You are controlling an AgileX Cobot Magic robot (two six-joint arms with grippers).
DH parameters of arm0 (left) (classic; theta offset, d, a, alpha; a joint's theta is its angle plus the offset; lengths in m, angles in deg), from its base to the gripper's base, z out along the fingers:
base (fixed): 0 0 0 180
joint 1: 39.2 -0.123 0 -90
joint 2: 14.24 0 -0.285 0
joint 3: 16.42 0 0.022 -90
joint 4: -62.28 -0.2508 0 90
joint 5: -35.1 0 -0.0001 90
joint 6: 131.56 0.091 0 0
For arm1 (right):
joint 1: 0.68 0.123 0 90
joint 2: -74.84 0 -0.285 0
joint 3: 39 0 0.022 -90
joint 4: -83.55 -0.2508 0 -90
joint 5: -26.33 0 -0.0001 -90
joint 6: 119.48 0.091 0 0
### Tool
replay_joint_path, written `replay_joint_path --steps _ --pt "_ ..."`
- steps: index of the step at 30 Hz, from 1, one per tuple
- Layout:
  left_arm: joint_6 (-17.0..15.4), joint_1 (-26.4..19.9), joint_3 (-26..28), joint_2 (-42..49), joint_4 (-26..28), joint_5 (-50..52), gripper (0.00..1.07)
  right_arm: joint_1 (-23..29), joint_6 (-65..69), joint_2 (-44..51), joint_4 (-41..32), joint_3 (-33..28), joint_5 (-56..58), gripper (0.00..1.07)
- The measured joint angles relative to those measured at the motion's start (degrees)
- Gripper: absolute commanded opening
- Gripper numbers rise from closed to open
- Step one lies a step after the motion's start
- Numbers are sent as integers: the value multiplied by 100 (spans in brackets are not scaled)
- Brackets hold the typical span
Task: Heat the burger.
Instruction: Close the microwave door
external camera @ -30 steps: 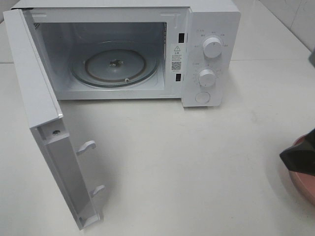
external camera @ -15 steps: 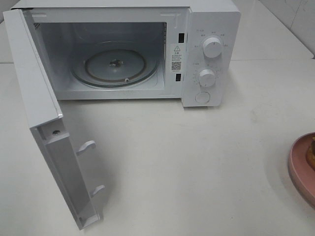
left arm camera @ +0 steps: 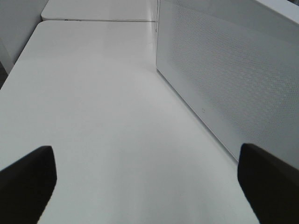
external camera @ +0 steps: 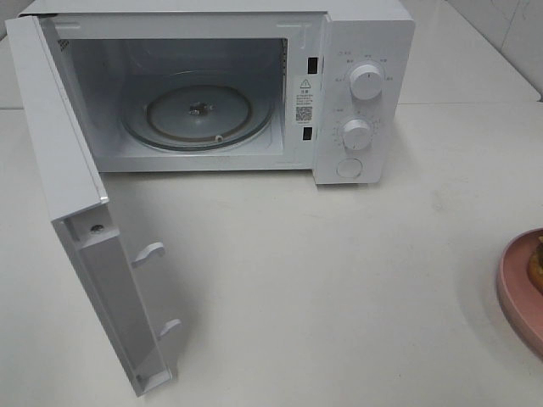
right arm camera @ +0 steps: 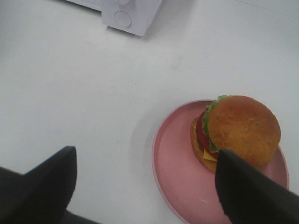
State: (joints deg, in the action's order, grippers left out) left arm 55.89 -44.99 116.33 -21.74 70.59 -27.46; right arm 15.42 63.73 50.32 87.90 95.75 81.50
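Note:
The burger (right arm camera: 238, 130), with a golden bun, lettuce, tomato and cheese, stands on a pink plate (right arm camera: 177, 172) on the white table. My right gripper (right arm camera: 145, 191) hovers above the plate's near side, open, with one finger (right arm camera: 252, 191) overlapping the burger's edge in the picture and nothing between the fingers. In the high view only the plate's rim (external camera: 513, 288) and a sliver of the burger (external camera: 536, 263) show at the right edge. My left gripper (left arm camera: 149, 186) is open over bare table, outside the high view. The microwave (external camera: 356, 93) stands at the back with its door (external camera: 81, 220) swung wide open.
A glass turntable (external camera: 199, 114) lies inside the microwave's cavity. Two dials (external camera: 366, 81) and a button sit on its right panel. A white dotted panel (left arm camera: 224, 79) of the microwave runs close beside the left gripper. Tiled wall shows at the far right.
The right gripper's dark finger, over the plate at the high view's right edge one second ago, has left that view, uncovering the plate and the burger's edge. The microwave is unchanged.

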Motion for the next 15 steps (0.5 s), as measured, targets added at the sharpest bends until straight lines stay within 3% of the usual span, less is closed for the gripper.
replay_joint_path --steps 4,15 --pt "0 0 0 0 0 0 98 -407 -17 550 -74 -218 29 76" --pt "0 0 0 0 0 0 98 -877 -34 1364 -97 -344 166 76"
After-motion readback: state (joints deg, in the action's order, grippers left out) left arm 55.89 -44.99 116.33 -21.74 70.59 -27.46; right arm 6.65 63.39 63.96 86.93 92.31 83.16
